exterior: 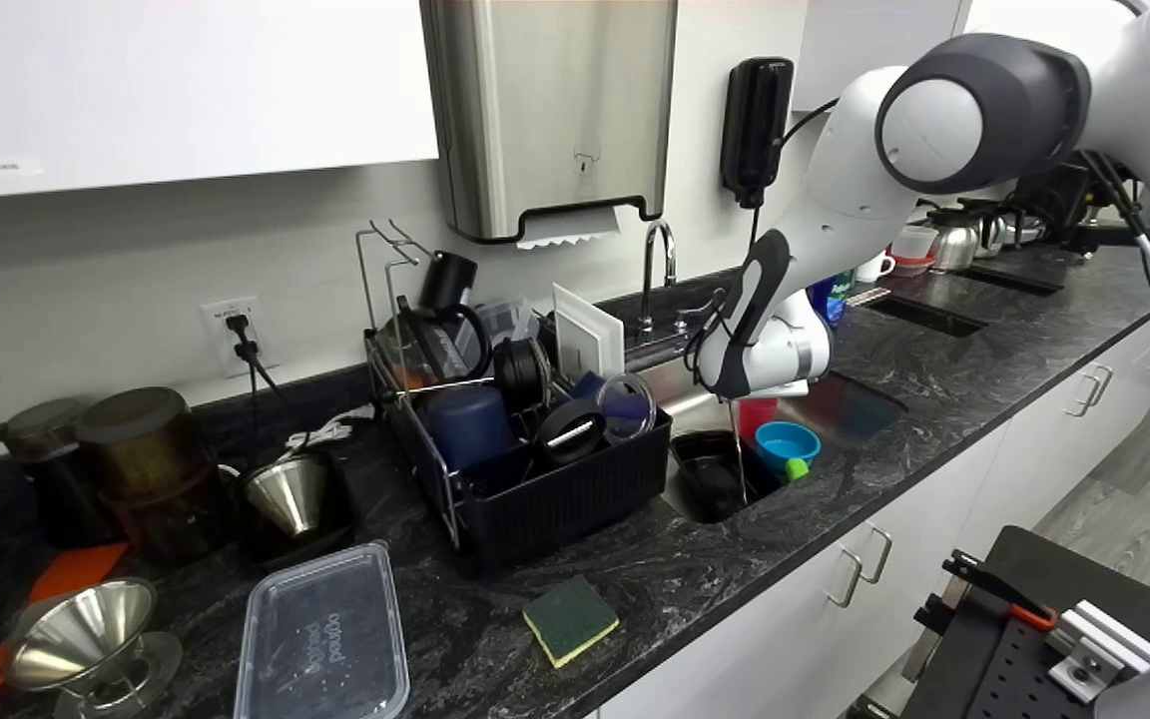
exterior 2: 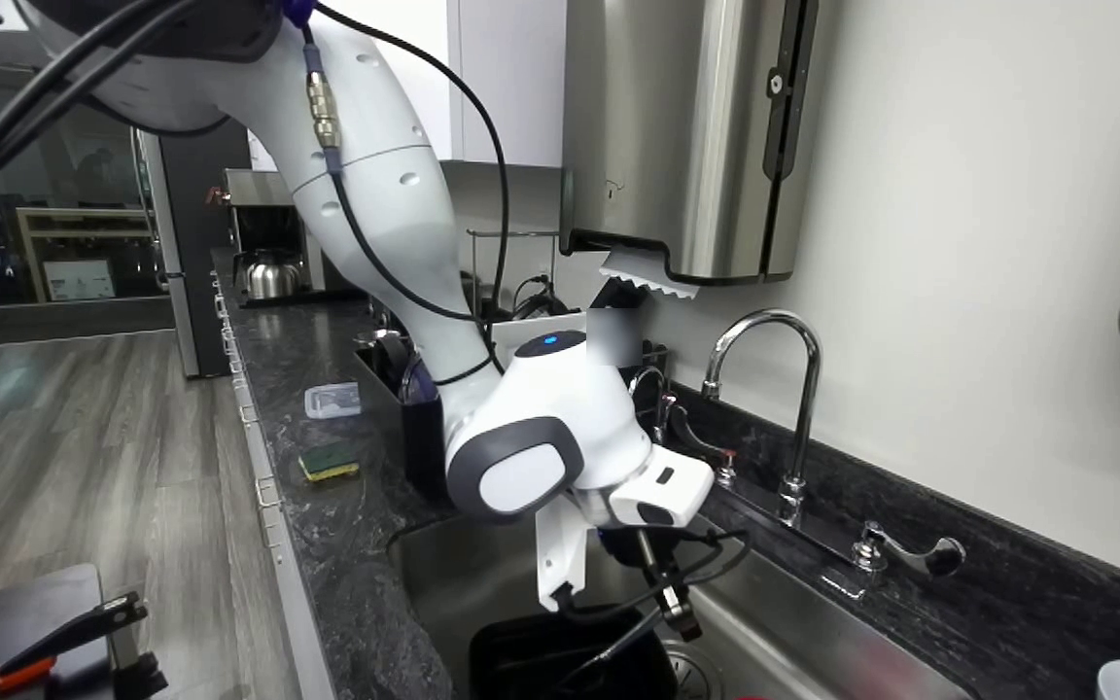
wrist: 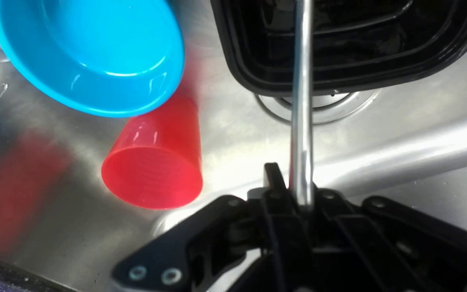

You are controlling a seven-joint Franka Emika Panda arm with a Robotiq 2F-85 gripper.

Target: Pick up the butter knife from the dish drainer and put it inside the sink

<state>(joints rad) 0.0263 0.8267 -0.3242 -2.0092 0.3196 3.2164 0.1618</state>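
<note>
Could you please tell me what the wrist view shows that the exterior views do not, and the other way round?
Only the wrist view shows the open mouth of the red cup and a clear look at the gripper closed on a slim metal utensil.

Only the exterior views show the dish drainer, green sponge and faucet; each appears in both.

All share the sink, the black container in it and that utensil.

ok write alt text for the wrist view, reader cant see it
The gripper is closed on a butter knife, which runs up across a black container in a steel sink, its tip out of frame. At left, a blue bowl partly hides a red cup.
</note>
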